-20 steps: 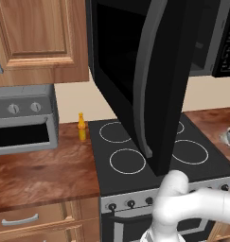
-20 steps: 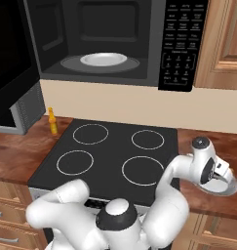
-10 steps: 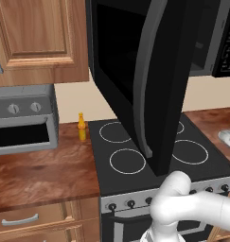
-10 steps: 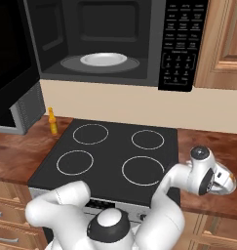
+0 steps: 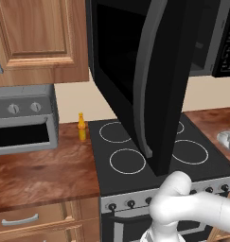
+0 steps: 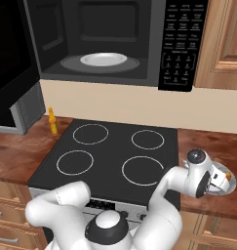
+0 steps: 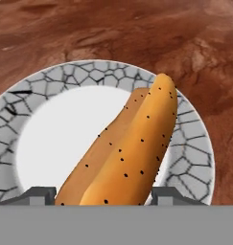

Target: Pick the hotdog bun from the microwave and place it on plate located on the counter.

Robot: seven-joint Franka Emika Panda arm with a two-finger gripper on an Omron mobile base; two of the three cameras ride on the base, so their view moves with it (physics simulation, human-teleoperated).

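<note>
Hotdog bun (image 7: 132, 158) is between the two dark finger tips of the gripper (image 7: 103, 194), and you see it from the hand camera stretching from 6 o'clock up toward 1 o'clock, over the white middle of the plate (image 7: 190, 143). The fingers seem to pinch it at its near end, one tip on each side. Whether the bun already touches the plate or hangs just above it, I cannot tell.

The plate has a grey cracked-pattern rim and it sits on the counter (image 7: 137, 33), to the right of the stovetop (image 6: 110, 156) in the right base view, where the hand is low over the plate (image 6: 226, 186).

From here, in my judgement, the risk is in the release. The far tip of the bun reaches over the rim at 1 o'clock, so if you let go from too high, it may tip or roll off onto the wood (the bun is long and rounded). The microwave (image 6: 115, 44) stands open behind, with its door (image 5: 149, 80) hanging over the stovetop.
</note>
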